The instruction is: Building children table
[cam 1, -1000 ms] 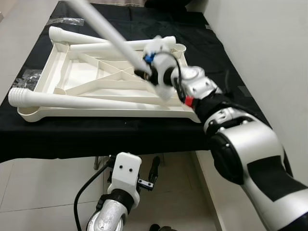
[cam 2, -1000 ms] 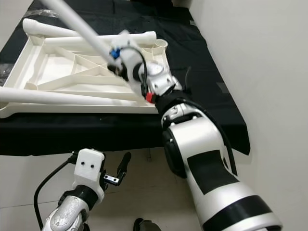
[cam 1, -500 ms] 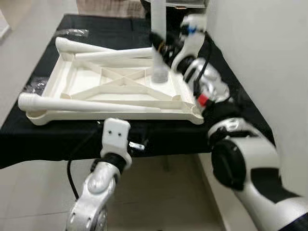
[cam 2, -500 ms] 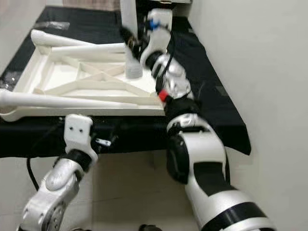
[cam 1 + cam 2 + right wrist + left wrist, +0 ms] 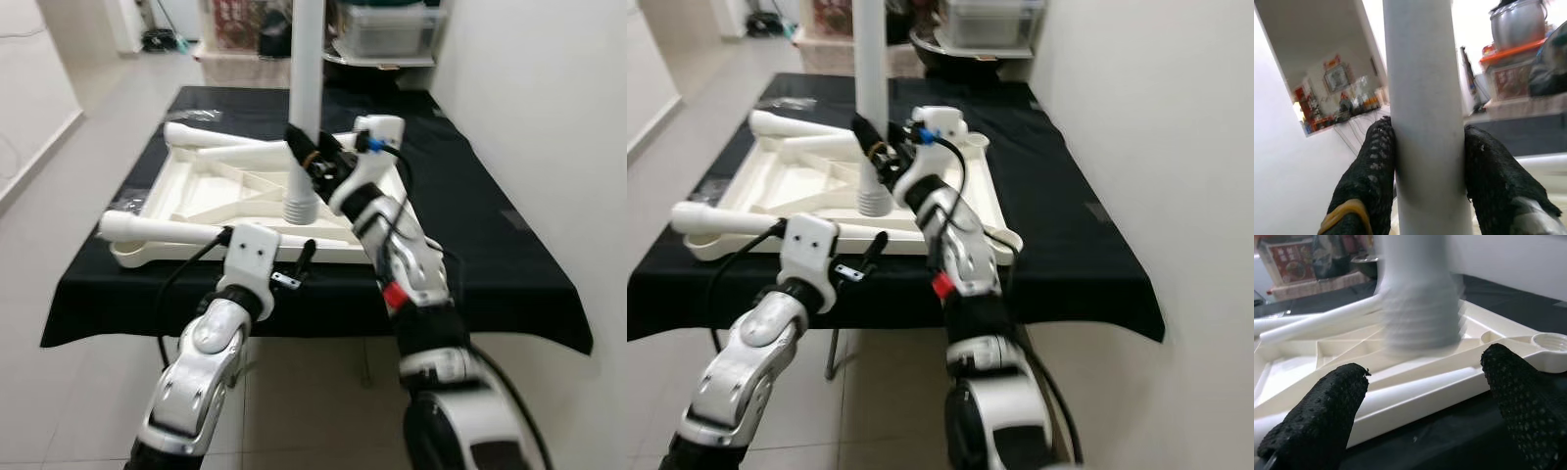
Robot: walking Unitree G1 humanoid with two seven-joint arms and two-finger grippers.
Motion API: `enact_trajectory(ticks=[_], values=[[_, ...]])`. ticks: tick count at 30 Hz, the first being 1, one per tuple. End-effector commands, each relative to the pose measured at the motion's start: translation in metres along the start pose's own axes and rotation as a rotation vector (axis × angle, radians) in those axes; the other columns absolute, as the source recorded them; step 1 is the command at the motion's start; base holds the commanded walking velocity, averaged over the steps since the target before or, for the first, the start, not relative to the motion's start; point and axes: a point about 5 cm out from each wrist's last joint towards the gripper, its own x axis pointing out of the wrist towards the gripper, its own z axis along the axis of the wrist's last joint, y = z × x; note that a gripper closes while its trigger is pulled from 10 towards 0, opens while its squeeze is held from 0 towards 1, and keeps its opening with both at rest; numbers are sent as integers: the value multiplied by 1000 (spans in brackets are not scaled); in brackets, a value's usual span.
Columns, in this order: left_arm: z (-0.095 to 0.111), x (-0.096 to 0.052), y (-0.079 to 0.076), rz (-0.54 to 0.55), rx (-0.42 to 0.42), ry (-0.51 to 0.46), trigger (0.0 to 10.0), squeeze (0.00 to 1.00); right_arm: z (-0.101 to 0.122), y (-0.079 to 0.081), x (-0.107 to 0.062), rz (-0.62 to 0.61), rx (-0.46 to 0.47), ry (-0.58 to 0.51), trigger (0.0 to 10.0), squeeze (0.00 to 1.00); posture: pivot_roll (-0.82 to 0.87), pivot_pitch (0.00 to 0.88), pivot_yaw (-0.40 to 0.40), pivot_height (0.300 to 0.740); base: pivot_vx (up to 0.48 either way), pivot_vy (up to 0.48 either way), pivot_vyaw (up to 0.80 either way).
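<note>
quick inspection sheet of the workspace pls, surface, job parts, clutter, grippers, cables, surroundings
surface: table with black cloth, cloth hanging over the edges
job's things: white upside-down tabletop lying on the cloth; three loose legs resting across it; one leg held upright, threaded end down over the tabletop
clutter: clear plastic wrap at the far left of the cloth
grippers: right gripper shut on the upright leg; left gripper open at the near table edge, holding nothing
cables: black cable along the left arm
surroundings: white wall on the right, tiled floor, storage boxes behind the table
</note>
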Motion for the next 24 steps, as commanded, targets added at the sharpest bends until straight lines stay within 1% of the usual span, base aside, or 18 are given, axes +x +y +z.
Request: enact_trajectory(ticks=[1,5,9,13,18,24], values=[[-3,1,-5,-12,-5,4,10000,0,4,7,-2,-2,28,-28,0,0,34,0,-45,740,0,0,0],[-2,4,-7,-25,16,-4,10000,0,1,16,-9,25,46,-7,0,0,36,0,-41,740,0,0,0],[-3,5,-5,-25,20,0,10000,0,-1,17,-11,30,30,5,0,0,35,0,-38,740,0,0,0],[-6,5,1,-5,11,-3,10000,0,-4,23,-16,41,42,20,0,0,32,0,-34,740,0,0,0],[-3,8,-2,-16,28,-13,10000,0,-10,26,-22,46,44,52,0,0,30,0,-35,740,0,0,0],[-4,9,-5,-22,24,-17,10000,0,-15,28,-29,48,46,85,0,0,26,0,-37,740,0,0,0]])
